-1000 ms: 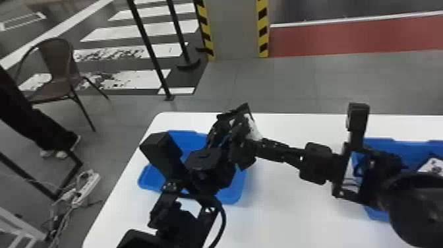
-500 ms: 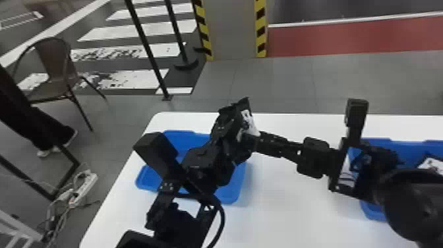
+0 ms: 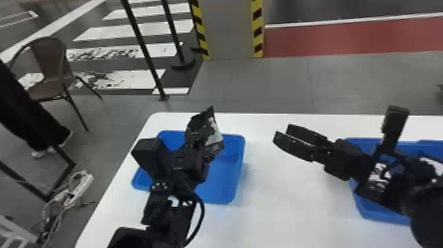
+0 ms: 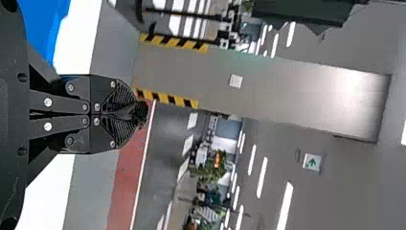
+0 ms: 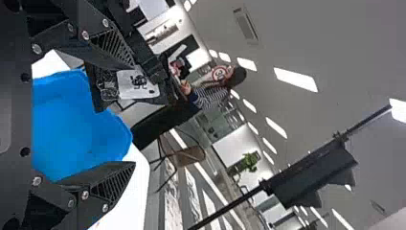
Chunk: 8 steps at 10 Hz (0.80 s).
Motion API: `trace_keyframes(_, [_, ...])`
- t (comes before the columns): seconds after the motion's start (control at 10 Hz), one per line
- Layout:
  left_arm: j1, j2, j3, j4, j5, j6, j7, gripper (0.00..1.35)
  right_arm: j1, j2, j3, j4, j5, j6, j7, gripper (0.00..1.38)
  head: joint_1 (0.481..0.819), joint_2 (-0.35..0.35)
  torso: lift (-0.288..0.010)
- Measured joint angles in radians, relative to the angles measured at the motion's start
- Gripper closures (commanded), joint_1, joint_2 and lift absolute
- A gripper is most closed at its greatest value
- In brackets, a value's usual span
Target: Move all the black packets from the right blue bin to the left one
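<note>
My left gripper is above the left blue bin, shut on a black packet with a white label. In the left wrist view, that gripper has its fingers together, with dark packet material at the tips. My right gripper is over the table between the bins, open. The right wrist view shows this gripper with fingers wide apart and the labelled packet farther off, beside one finger. The right blue bin is partly covered by the right arm; a black-and-white packet lies inside.
Both bins stand on a white table, whose far edge runs behind them. A chair and a power strip with cables are on the floor at left. The left arm's bulky camera part overhangs the left bin.
My right gripper, earlier at the packet, has opened and drawn back to the right. The packet has stayed with my left gripper, which has moved to the left.
</note>
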Motion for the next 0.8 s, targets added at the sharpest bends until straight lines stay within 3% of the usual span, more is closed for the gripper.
trace_keyframes(0.1, [-0.051,-0.003,0.015,0.128,-0.061,-0.087,0.004,1.19,0.011,-0.001,-0.014,-0.011,0.005,0.004,-0.001,0.38,0.695,0.243,-0.11])
trace_keyframes(0.2, [-0.106,-0.004,0.028,0.268,-0.115,-0.195,0.006,0.73,0.013,-0.002,-0.018,-0.017,0.011,0.009,-0.001,0.39,0.695,0.247,-0.11])
trace_keyframes(0.3, [-0.13,-0.004,0.036,0.338,-0.137,-0.252,0.006,0.13,0.013,-0.003,-0.021,-0.019,0.019,0.011,-0.005,0.38,0.695,0.249,-0.11])
trace_keyframes(0.4, [-0.133,-0.003,0.04,0.358,-0.141,-0.28,0.006,0.0,0.023,-0.003,-0.037,-0.03,0.04,0.004,-0.019,0.38,0.695,0.246,-0.11])
trace_keyframes(0.5, [-0.125,-0.002,0.038,0.361,-0.131,-0.303,0.005,0.12,0.054,-0.003,-0.063,-0.067,0.068,-0.009,-0.066,0.38,0.695,0.229,-0.11])
trace_keyframes(0.8, [-0.072,0.004,0.019,0.322,-0.05,-0.367,-0.02,0.14,0.242,-0.003,-0.147,-0.326,0.148,0.001,-0.359,0.33,0.695,0.146,-0.11])
